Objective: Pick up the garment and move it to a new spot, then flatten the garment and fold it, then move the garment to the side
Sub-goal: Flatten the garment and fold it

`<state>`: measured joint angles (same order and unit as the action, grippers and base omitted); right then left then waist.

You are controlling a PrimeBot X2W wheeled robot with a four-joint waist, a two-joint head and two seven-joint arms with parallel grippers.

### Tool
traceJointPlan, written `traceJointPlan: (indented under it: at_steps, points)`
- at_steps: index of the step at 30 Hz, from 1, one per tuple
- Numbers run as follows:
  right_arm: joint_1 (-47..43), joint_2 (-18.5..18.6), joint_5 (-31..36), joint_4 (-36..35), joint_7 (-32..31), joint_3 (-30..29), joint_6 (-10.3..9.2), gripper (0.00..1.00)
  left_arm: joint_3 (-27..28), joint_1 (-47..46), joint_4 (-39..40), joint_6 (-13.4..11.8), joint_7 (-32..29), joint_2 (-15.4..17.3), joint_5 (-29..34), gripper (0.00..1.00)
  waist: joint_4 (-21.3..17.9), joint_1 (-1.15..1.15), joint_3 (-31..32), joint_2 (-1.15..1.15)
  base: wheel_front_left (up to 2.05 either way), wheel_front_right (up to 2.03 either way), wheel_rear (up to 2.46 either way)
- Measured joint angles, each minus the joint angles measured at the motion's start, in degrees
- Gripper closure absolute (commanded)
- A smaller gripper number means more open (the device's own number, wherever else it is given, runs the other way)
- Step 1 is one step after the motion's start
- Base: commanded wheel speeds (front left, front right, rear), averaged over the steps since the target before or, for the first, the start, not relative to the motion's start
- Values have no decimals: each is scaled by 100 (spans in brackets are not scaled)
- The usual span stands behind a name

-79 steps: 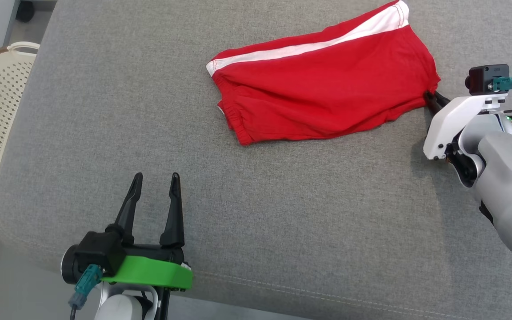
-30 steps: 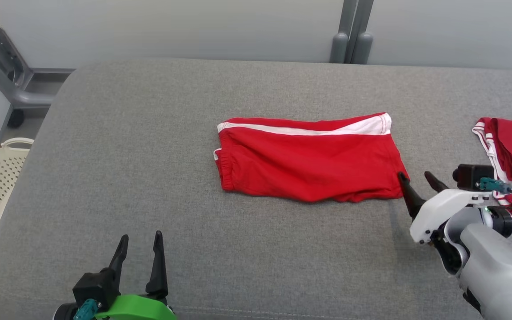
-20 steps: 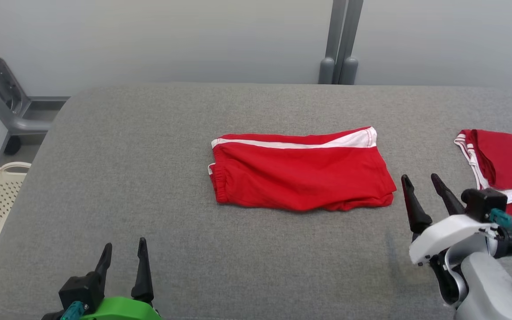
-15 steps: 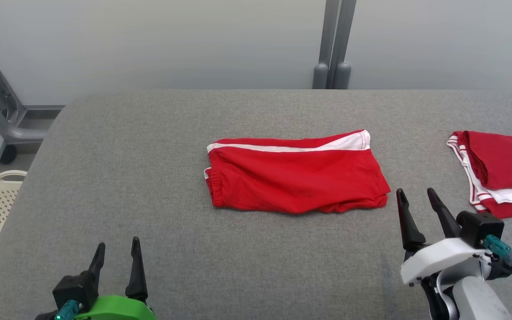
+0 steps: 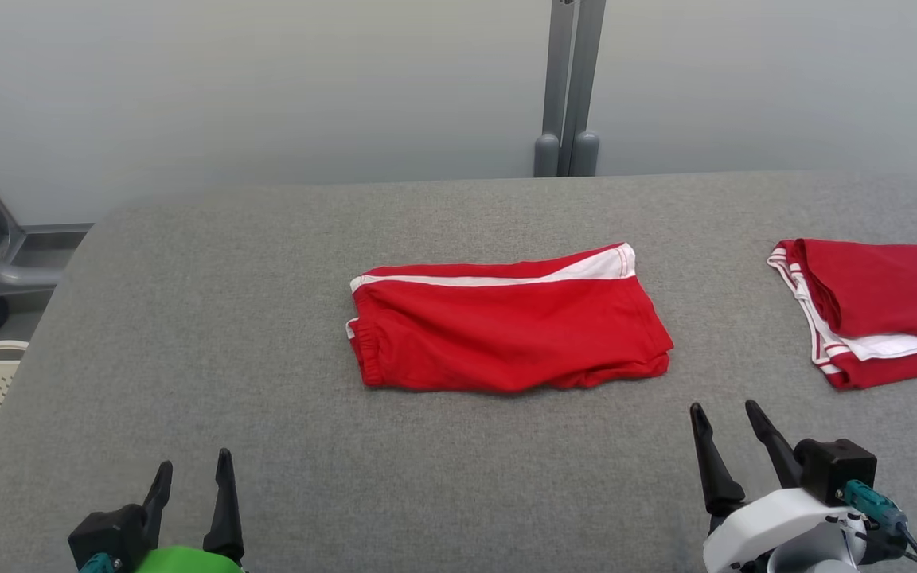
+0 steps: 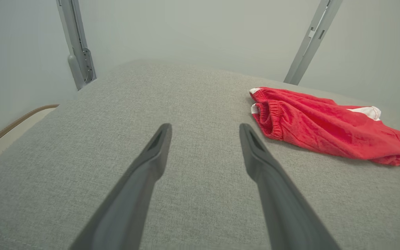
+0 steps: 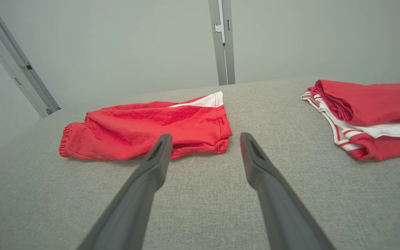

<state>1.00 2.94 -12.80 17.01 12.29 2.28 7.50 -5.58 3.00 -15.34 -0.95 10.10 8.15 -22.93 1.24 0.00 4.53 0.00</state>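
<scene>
- As head view is showing, folded red garment [image 5: 506, 334] is lying central on table [image 5: 267, 278]; left pincer [image 5: 195, 460], right pincer [image 5: 723, 406] are gaping empty.
- Left wrist view: garment is lying upper right.
- Right wrist view: garment is lying beyond pincer, leftward.

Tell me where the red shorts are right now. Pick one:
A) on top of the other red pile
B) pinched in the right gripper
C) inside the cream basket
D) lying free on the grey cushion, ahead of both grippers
D: the red shorts lie flat on the grey cushion, with the open right gripper and open left gripper both short of them.
</scene>
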Motion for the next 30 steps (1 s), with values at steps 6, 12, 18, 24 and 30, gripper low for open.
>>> traceJointPlan:
  at_steps: [6,12,18,24,30]
  points:
    - [-77,-2,36,4,-146,13,0,0,-46,151,-29,76,-9,83,-19,0,-80,0,57,0,0,0,0]
    - [-88,-3,26,15,-246,15,0,0,-94,296,-2,93,15,133,-13,0,-110,0,46,0,0,0,0]
    - [-101,-4,29,-20,-287,23,0,0,-116,338,81,56,4,174,-21,0,-80,0,-17,0,0,0,0]
    - [-100,-4,3,-45,-347,31,0,0,-158,337,136,44,-4,203,-21,0,-73,0,-82,0,0,0,0]
    - [62,-3,-353,-15,-1077,-41,-1,0,-238,325,190,38,-52,224,-10,0,-61,0,-167,0,0,0,0]
